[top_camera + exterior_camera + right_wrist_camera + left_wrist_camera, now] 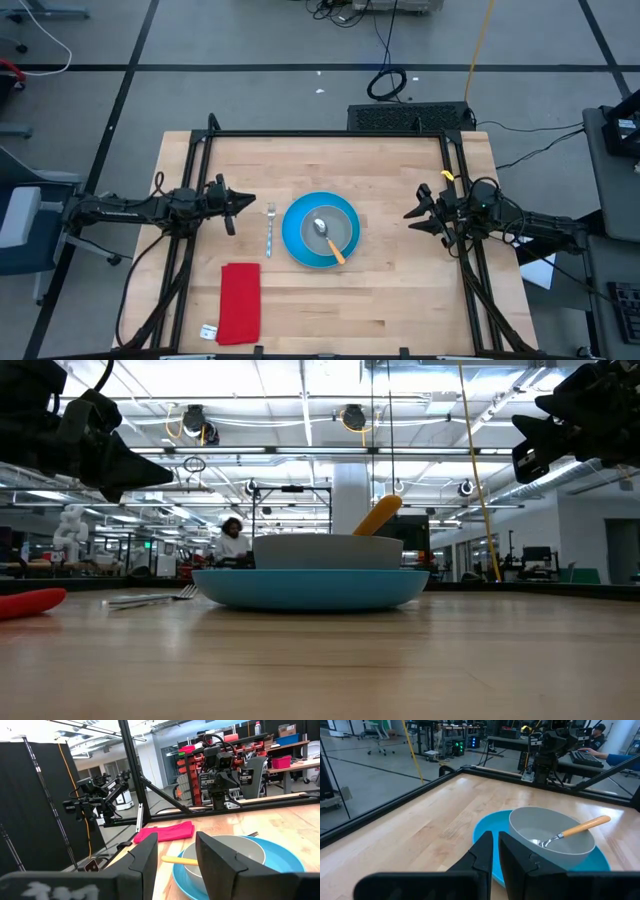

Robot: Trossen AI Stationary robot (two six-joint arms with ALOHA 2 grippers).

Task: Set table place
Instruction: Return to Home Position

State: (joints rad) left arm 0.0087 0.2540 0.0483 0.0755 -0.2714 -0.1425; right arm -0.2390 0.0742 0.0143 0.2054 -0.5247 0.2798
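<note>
The round blue plate (297,243) lies mid-table with the grey bowl (335,222) standing on it. The spoon (330,240) has its metal end in the bowl, and its orange handle (585,825) leans on the rim. Left of the plate, the silver fork (270,229) lies flat on the wood. My left gripper (250,203) hovers left of the fork, above the table, its fingers nearly together (496,847). My right gripper (412,214) hovers right of the plate, open (176,855). Both point at the plate.
A red folded cloth (240,302) lies near the table's near left corner, with a small white tag (208,332) beside it. Black frame rails (330,133) run along the table's edges. Bare wood lies between the plate and each gripper. A person (233,540) sits far behind.
</note>
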